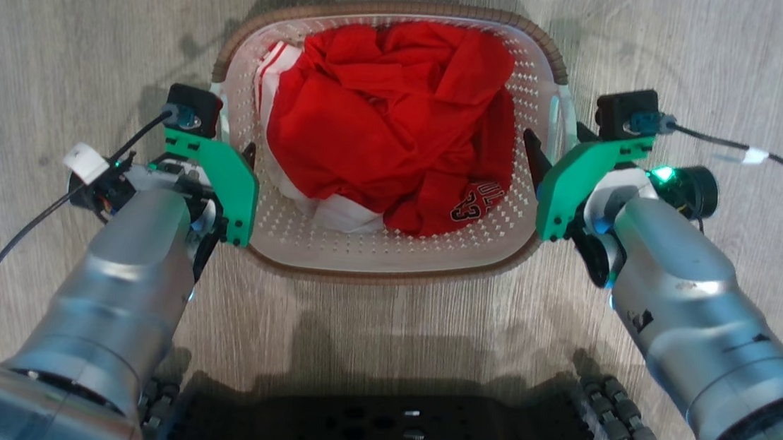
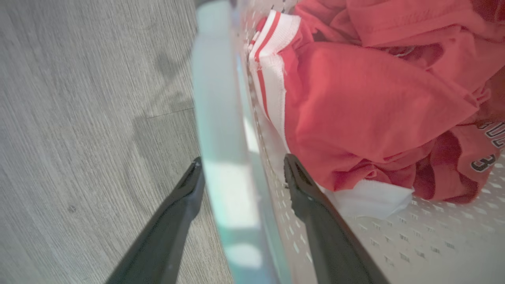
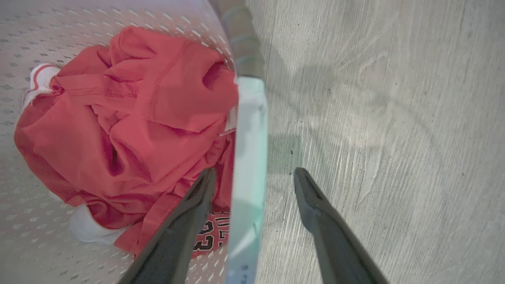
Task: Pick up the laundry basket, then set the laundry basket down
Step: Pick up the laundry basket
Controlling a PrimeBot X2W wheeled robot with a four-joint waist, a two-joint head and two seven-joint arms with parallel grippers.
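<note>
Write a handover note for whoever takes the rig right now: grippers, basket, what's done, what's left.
Left gripper: open, fingers astride the basket's left handle, one outside and one inside the wall, not clamped.
Right gripper: open, astride the right handle, outer finger clear of it.
Laundry basket: between the two arms, seemingly resting on the wooden floor, with red clothes inside.
Done: both grippers lined up on the handles.
Left: close both, lift level, then set the basket down.
</note>
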